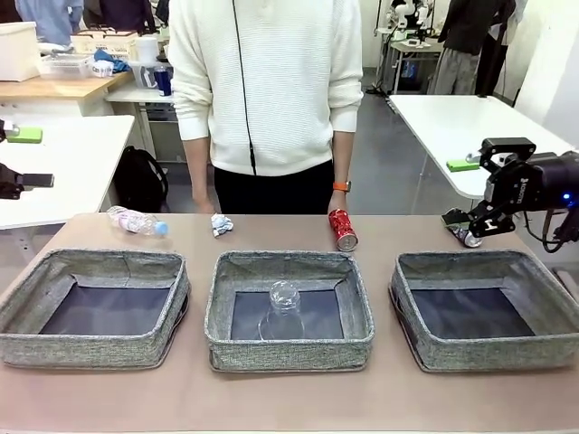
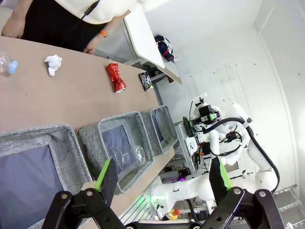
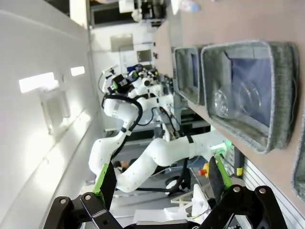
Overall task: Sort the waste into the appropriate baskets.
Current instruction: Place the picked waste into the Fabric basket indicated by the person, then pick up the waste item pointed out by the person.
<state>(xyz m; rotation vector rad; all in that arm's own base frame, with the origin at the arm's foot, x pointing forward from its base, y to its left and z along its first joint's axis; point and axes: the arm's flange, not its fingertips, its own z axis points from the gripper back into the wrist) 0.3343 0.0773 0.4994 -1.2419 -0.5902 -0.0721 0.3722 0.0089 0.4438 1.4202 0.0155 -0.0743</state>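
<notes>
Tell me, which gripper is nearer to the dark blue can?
Right. The right gripper hangs close beside the dark blue can, slightly above it. The left gripper is far off at the opposite end, past the left basket.

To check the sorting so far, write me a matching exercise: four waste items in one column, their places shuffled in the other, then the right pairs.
Things:
1. clear plastic cup
2. red can
3. bottle
4. dark blue can

Places:
A. on the table behind the left basket
B. on the table behind the right basket
C. inside the middle basket
D. on the table at the person's hand

Pairs: 1-C, 2-D, 3-A, 4-B
</notes>
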